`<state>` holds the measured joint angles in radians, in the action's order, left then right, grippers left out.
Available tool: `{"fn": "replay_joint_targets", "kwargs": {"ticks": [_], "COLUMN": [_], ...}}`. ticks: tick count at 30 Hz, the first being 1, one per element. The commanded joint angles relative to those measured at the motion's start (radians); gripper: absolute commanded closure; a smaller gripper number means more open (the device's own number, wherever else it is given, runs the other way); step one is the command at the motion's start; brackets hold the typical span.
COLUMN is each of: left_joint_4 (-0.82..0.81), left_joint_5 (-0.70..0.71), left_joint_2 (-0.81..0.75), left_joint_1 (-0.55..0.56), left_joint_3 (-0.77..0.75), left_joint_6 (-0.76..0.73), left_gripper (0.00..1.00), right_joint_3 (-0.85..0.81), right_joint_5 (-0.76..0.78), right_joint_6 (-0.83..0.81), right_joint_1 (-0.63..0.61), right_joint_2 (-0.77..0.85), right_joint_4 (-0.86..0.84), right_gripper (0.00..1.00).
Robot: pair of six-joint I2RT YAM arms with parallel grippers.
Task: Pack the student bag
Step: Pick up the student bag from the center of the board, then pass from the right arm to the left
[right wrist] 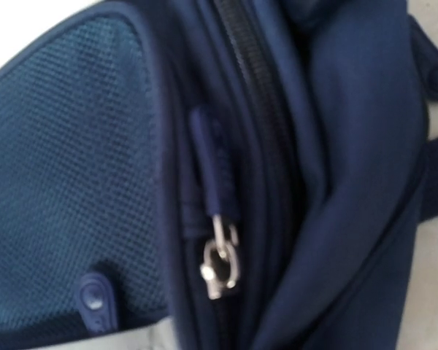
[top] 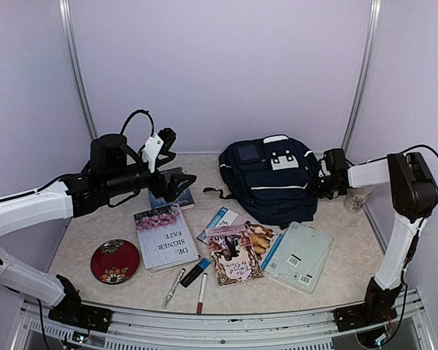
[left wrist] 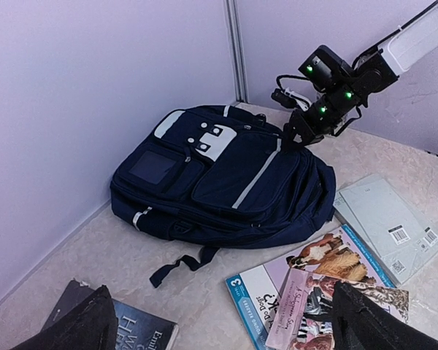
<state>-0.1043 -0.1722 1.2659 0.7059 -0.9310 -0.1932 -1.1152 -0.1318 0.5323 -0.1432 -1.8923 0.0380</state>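
The student bag [top: 270,179] is a navy backpack with white stripes and a white patch, lying flat at the back of the table; it also shows in the left wrist view [left wrist: 219,175]. My right gripper [top: 320,182] presses against the bag's right edge [left wrist: 292,137]. Its wrist view is filled by navy fabric [right wrist: 336,146] and a closed zipper with a metal pull [right wrist: 217,266]. Its fingers are hidden there, and nothing shows whether they pinch any fabric. My left gripper [top: 179,181] hangs open above a dark book [left wrist: 131,328], left of the bag, with nothing between its fingers.
In front of the bag lie a white book [top: 164,237], overlapping magazines [top: 237,251], a pale green notebook [top: 298,255], a red round case [top: 114,261], two markers [top: 174,286] and a blue highlighter [top: 196,271]. A cup [top: 358,198] stands at the right wall.
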Motion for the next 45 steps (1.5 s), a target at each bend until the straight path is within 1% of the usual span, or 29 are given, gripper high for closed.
{"fn": "replay_joint_targets", "kwargs": {"ticks": [1,5,9,13,18,20,22,24,28,31,33,36,38,41,43,45], "left_joint_4": [-0.029,-0.032,-0.035,-0.038,-0.041,-0.049,-0.057,-0.062,-0.053,-0.002,0.077,0.194,0.242,0.319,0.390,0.491], "left_joint_5": [-0.009,-0.011,-0.006,-0.003,-0.038,-0.077,-0.124,-0.168,-0.248,-0.281,-0.294,-0.255,-0.228,-0.208,-0.189,-0.185], "left_joint_2": [-0.028,-0.040,-0.058,-0.067,-0.085,-0.096,-0.104,-0.109,-0.104,-0.092,-0.078,-0.081,-0.101,-0.101,-0.067,0.011], "left_joint_1": [0.001,0.001,0.000,-0.006,-0.036,-0.060,-0.090,-0.114,-0.144,-0.141,-0.125,-0.096,-0.093,-0.092,-0.091,-0.094], "left_joint_3": [0.007,0.007,0.011,0.009,0.006,0.008,0.006,0.003,-0.014,-0.043,-0.083,-0.150,-0.209,-0.314,-0.386,-0.482], "left_joint_6": [-0.020,-0.021,-0.026,-0.024,-0.020,-0.009,0.009,0.015,0.004,-0.072,-0.178,-0.314,-0.336,-0.356,-0.367,-0.402], "left_gripper": [0.01,0.01,0.01,0.01,0.01,0.01,0.01,0.01,0.02,0.01,0.01,0.01,0.01,0.01,0.01,0.01], "right_joint_3": [-0.096,-0.204,-0.335,-0.528,-0.728,-0.811,-0.881,-0.914,-0.868,-0.753,-0.638,-0.465,-0.359,-0.270,-0.241,-0.224], "right_joint_5": [-0.043,-0.083,-0.102,-0.098,-0.080,-0.113,-0.180,-0.267,-0.433,-0.494,-0.455,-0.404,-0.388,-0.396,-0.404,-0.408], "right_joint_6": [-0.082,-0.158,-0.250,-0.379,-0.557,-0.620,-0.680,-0.738,-0.879,-0.963,-1.007,-1.085,-1.142,-1.240,-1.299,-1.350], "right_joint_1": [-0.020,-0.022,-0.051,-0.119,-0.225,-0.261,-0.294,-0.326,-0.383,-0.414,-0.442,-0.476,-0.493,-0.511,-0.523,-0.534], "right_joint_2": [0.015,0.088,0.159,0.185,0.195,0.189,0.184,0.194,0.256,0.318,0.364,0.446,0.490,0.536,0.550,0.558], "right_joint_4": [0.015,0.062,0.131,0.240,0.303,0.344,0.394,0.418,0.421,0.384,0.321,0.221,0.144,0.094,0.088,0.090], "right_gripper": [1.00,1.00,1.00,1.00,1.00,1.00,1.00,1.00,1.00,1.00,1.00,1.00,1.00,1.00,1.00,1.00]}}
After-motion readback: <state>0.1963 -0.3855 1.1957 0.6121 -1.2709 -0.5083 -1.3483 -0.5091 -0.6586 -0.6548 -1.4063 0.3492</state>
